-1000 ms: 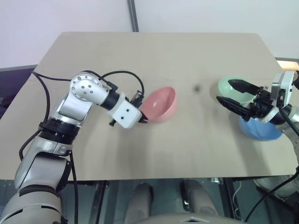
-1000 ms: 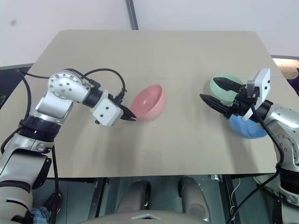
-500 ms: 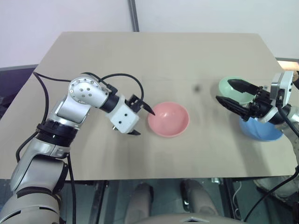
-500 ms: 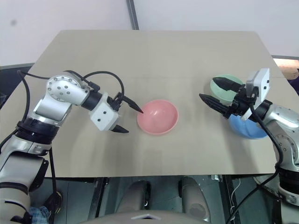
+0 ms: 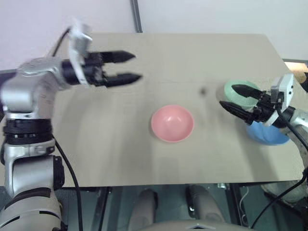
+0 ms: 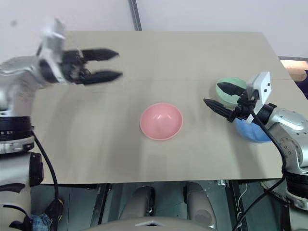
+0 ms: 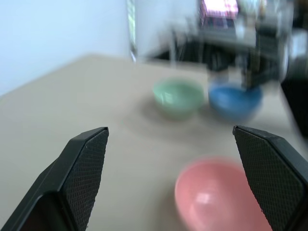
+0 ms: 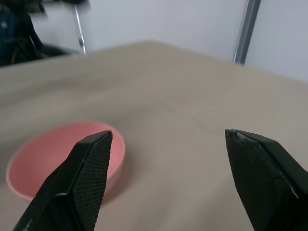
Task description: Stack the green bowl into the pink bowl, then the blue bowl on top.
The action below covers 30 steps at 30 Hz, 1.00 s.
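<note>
Now, by size. Desk [image 5: 159, 57]: tan top, carrying all three bowls.

Left gripper [image 5: 129, 66]: a second ago it was down at the pink bowl, fingers closed on the rim and the bowl tipped on edge. It has since let go, lifted and swung toward the desk's far left corner. It hangs above the surface with its two black fingers spread wide, holding nothing.

Right gripper [image 6: 222, 97]: over the desk's right edge, pointing in toward the middle, fingers apart and empty. One finger reaches over the green bowl's rim, the other lies in front of the bowl; whether either touches it I cannot tell.

Pink bowl [image 5: 172, 123]: has dropped flat and sits upright, mouth up, near the middle of the desk, slightly toward the near edge, well apart from the other two.

Blue bowl [image 5: 267, 134]: at the right edge, partly under the right gripper, just beside the green one.

Green bowl [image 5: 237, 89]: at the right edge, on the far side of the blue bowl.

Judgement: the pink bowl looks ready to receive; nothing is stacked yet, and the green bowl's pickup falls to the right gripper.
</note>
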Each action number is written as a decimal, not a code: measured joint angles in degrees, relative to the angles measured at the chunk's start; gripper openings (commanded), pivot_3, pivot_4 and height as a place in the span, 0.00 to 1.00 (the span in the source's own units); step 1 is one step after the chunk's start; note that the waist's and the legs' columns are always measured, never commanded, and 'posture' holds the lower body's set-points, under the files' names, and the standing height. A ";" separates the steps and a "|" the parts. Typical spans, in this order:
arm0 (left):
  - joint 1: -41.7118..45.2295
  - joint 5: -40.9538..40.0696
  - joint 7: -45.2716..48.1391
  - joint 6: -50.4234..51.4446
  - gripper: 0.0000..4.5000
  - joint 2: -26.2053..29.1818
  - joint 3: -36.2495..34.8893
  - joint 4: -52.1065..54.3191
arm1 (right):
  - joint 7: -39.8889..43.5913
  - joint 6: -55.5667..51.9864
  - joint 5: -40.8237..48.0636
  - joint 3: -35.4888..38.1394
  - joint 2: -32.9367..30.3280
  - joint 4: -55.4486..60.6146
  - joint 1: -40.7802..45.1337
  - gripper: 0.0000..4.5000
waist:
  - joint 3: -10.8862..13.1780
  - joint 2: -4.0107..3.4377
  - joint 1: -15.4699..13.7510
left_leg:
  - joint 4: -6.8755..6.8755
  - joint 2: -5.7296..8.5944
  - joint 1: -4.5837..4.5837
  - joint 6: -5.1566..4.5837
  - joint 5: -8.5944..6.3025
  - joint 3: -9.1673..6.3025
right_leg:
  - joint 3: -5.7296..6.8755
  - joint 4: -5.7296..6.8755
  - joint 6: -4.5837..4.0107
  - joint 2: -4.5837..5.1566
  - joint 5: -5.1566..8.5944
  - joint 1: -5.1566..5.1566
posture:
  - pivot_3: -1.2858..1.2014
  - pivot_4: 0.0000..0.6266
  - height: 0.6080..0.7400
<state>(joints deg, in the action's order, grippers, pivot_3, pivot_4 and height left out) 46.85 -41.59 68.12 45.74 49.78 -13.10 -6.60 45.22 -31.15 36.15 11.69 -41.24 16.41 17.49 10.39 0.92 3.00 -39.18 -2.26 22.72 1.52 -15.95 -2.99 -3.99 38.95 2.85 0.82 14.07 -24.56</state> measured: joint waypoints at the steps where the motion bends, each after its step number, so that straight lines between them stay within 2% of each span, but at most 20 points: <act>1: -1.47 -1.42 -0.50 1.87 0.98 0.55 -1.26 0.79 | -0.50 0.05 -0.99 -0.39 -0.06 -0.71 0.48 0.91 | 0.00 0.00 0.07 | 0.00 0.00 -0.01 0.00 0.00 0.00 | 0.00 0.00 0.00 0.00 0.00 0.00 | 0.52 0.24 1.00; 6: -7.90 -9.40 -1.09 10.39 0.98 2.63 -7.12 5.72 | -4.06 -0.69 -8.76 -4.07 -1.94 -8.02 5.77 0.91 | 0.01 0.01 -0.19 | -0.01 0.00 0.00 0.01 0.00 0.02 | 0.01 0.01 -0.01 0.01 0.00 0.00 | 0.52 0.24 1.00; 9: -9.98 -10.45 -0.65 10.61 0.98 4.46 -8.99 8.06 | -6.76 -2.74 -13.32 -6.12 -2.76 -13.68 10.57 0.91 | 0.02 -0.02 -0.47 | 0.04 0.00 -0.04 0.01 0.00 0.05 | -0.01 -0.01 -0.02 0.01 0.00 -0.01 | 0.52 0.24 1.00; 16: -13.56 -9.46 0.86 8.27 0.98 5.30 -8.58 8.00 | -2.97 -5.24 -21.86 -17.60 -5.10 -17.56 17.55 0.91 | 0.04 -0.05 -0.58 | 0.06 0.01 0.02 0.01 0.00 0.10 | -0.03 -0.06 -0.02 0.02 0.00 -0.05 | 0.52 0.24 1.00; 24: -13.22 -7.77 2.14 5.74 0.98 6.07 -6.28 6.00 | 1.95 -6.78 -23.14 -20.48 -3.52 -18.01 22.29 0.91 | 0.04 -0.04 -0.71 | 0.07 0.00 0.05 0.01 0.00 0.09 | -0.02 -0.10 -0.02 0.03 0.00 -0.06 | 0.52 0.24 1.00; 30: -13.09 -7.36 2.15 4.69 0.98 5.95 -4.66 6.01 | -0.90 -12.00 -29.46 -24.04 -3.35 -25.48 23.38 0.91 | 0.04 -0.05 -0.63 | 0.07 0.01 0.05 0.01 0.00 0.10 | -0.03 -0.06 -0.03 0.03 0.00 -0.10 | 0.52 0.24 1.00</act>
<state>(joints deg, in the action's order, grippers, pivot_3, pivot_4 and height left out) 33.77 -48.95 70.26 50.43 55.72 -17.76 -0.60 44.32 -43.14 6.69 -12.35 -44.60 -9.08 40.87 10.42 0.87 2.37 -39.11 -2.25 22.77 1.53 -15.95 -2.89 -4.01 38.89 2.82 0.85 14.07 -24.67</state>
